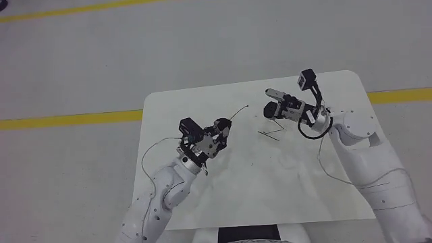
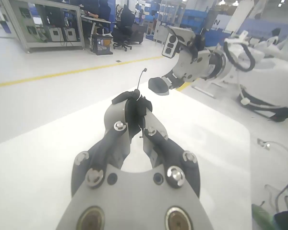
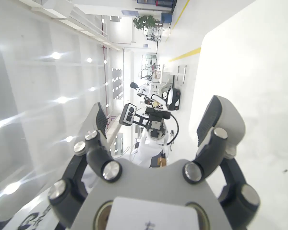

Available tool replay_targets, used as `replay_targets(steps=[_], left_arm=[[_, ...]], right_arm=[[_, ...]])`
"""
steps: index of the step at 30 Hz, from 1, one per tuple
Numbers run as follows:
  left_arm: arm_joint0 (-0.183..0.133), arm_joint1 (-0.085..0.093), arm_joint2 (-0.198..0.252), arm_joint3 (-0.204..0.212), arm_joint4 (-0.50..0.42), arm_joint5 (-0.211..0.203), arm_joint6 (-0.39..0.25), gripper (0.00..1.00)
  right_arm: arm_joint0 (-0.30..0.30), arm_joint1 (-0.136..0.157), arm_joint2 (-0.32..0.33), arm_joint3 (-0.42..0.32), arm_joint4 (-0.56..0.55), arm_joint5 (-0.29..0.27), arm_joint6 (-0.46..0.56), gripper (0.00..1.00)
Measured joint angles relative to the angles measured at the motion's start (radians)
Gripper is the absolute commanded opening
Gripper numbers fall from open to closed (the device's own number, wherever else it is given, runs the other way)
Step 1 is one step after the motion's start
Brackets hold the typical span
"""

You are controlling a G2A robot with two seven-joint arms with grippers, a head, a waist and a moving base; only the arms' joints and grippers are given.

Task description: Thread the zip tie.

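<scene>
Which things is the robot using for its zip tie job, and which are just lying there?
For the job:
zip tie, pinched in the left gripper
right gripper, open

Just lying about:
thin dark strips on the table
tiny dark speck

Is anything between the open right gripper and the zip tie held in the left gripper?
Nothing visible. The zip tie sticks out of the shut left gripper into open air; the open right gripper hangs beyond its tip.
</scene>
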Motion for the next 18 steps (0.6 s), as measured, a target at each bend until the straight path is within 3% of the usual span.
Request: replay_targets(steps=[8,18], left_arm=[[-0.009,0.027,0.005,0.002,0.232,0.0,0.091,0.0],[-0.009,0.027,0.006,0.002,0.241,0.002,0.095,0.0]], right_arm=[[0.087,0.006,-0.038,0.097,0.093,0.138,0.195,1.0],[0.092,0.006,-0.041,0.102,0.095,0.146,0.205,1.0]])
